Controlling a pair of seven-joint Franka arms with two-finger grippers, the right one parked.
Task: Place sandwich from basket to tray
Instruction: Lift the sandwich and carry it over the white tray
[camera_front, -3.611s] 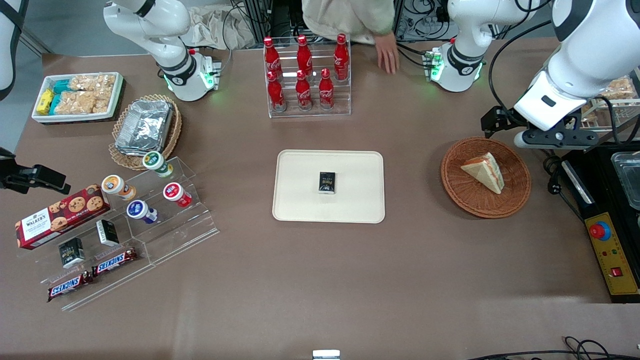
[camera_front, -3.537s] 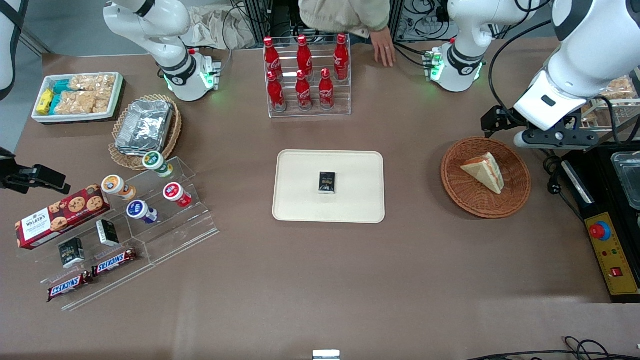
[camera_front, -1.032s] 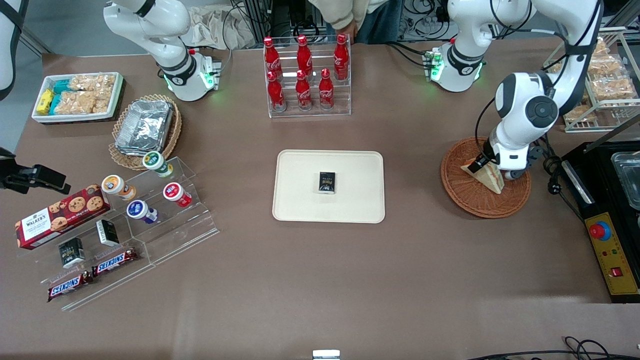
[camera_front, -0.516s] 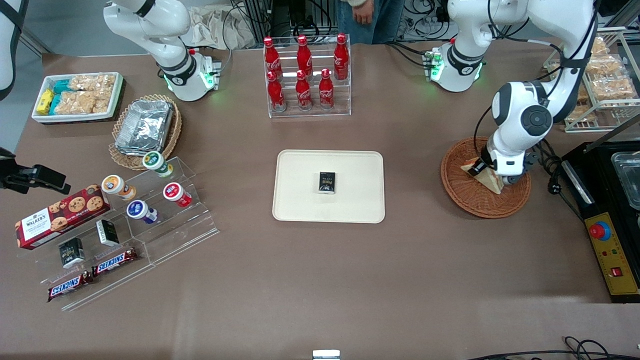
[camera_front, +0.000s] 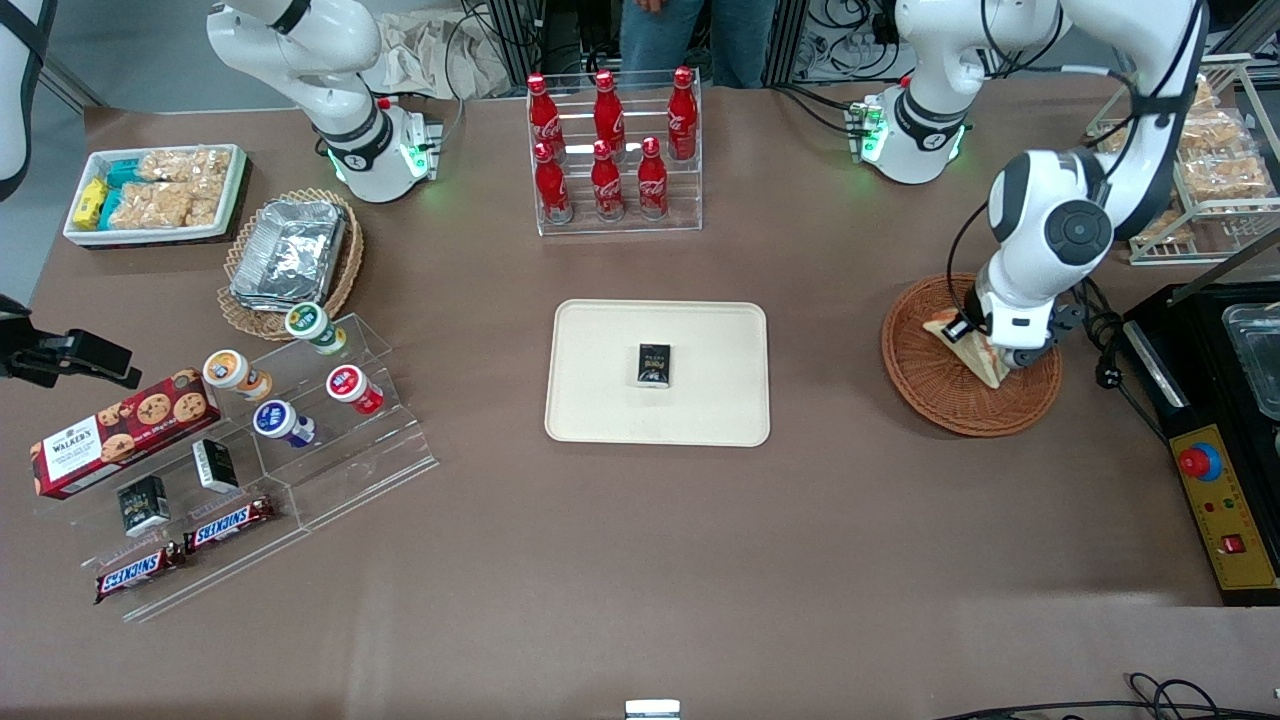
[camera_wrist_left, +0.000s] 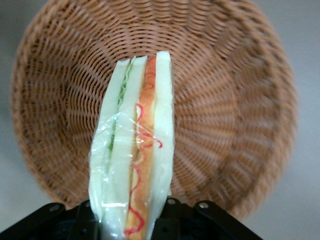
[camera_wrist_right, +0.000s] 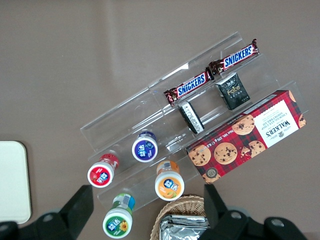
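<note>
The sandwich (camera_front: 958, 342), a wrapped white-bread wedge with orange and green filling, stands on edge in the reddish-brown wicker basket (camera_front: 940, 400) toward the working arm's end of the table. My gripper (camera_front: 987, 350) is down in the basket, closing on the sandwich. In the left wrist view the sandwich (camera_wrist_left: 134, 160) rises from between the gripper (camera_wrist_left: 131, 222) jaws, its cut edge facing the camera, with the basket (camera_wrist_left: 235, 125) weave under it. The cream tray (camera_front: 600, 400) lies at the table's middle, well apart from the basket.
A small black box (camera_front: 655, 364) sits on the tray. A rack of red cola bottles (camera_front: 612, 150) stands farther from the camera than the tray. A black control box (camera_front: 1215, 500) and a wire rack of snack packs (camera_front: 1210, 160) flank the basket.
The arm came down from above the basket's edge onto the sandwich. In the last half second the wrist stayed down and the gripper was closing on the sandwich.
</note>
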